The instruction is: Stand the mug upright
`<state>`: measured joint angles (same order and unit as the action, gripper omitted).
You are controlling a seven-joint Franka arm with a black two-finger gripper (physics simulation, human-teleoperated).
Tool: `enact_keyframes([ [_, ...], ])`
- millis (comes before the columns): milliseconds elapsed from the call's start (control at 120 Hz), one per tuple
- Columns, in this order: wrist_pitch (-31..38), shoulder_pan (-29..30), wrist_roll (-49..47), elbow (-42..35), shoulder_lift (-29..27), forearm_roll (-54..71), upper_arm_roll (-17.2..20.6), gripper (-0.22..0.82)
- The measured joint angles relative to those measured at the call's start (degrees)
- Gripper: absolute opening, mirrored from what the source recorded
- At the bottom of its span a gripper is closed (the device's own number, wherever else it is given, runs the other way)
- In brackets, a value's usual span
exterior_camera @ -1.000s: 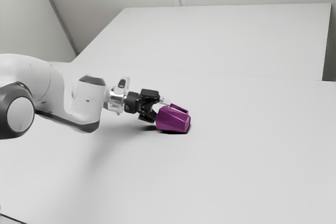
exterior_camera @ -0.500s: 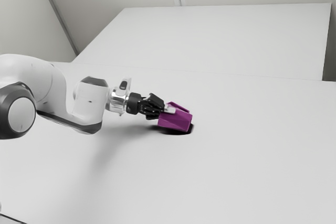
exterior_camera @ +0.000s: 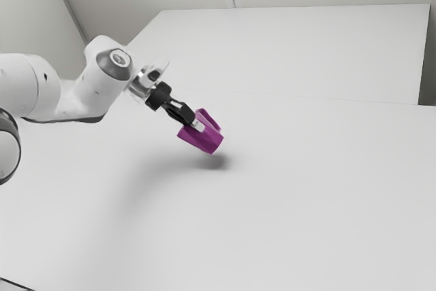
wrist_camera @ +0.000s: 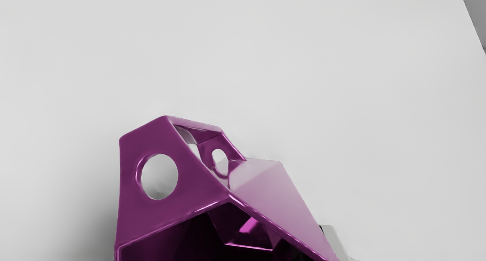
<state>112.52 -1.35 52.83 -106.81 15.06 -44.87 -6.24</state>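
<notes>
A white robot arm [exterior_camera: 88, 90] reaches in from the exterior view's left, its black gripper [exterior_camera: 196, 126] angled down and clamped on a purple mug [exterior_camera: 201, 139] above a white table [exterior_camera: 306, 216]. The mug hangs clear of the surface, tilted rather than upright, its base angled down toward the exterior view's right and its mouth turned up toward the gripper. The handle [exterior_camera: 208, 119] juts from the upper side of the body. A soft shadow [exterior_camera: 216, 161] falls on the table beneath the mug, apart from it. In the wrist view, the mug's dark interior opens toward the camera, with bright purple glints on its angular inner walls. A pale fingertip [wrist_camera: 334, 240] lies against the outside of the mug's wall; the grip's other side is hard to make out within the dark mouth. A round hole pierces the flat purple face beside the mouth, with pale tabletop visible through it.
</notes>
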Motion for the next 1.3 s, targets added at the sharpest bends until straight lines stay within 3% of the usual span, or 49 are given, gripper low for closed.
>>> enact_keyframes([
  [117,-1.4,-1.5,-6.3,-1.0,-4.7,20.5,0.1,-0.18],
  [225,-0.2,-3.1,-13.4,-12.7,-14.5,31.5,0.8,-0.18],
  [325,2.9,-3.9,-19.5,-20.4,-18.5,36.0,1.5,-0.18],
  [600,13.0,-3.4,-32.5,-23.4,-19.3,49.1,4.3,-0.18],
  [867,18.1,-3.1,-41.3,-27.0,-18.8,51.7,4.4,-0.18],
  [1092,19.6,-3.1,-45.8,-28.0,-19.1,51.3,4.4,0.28],
  [1300,17.0,-3.1,-48.5,-21.3,-21.6,51.3,4.4,0.48],
])
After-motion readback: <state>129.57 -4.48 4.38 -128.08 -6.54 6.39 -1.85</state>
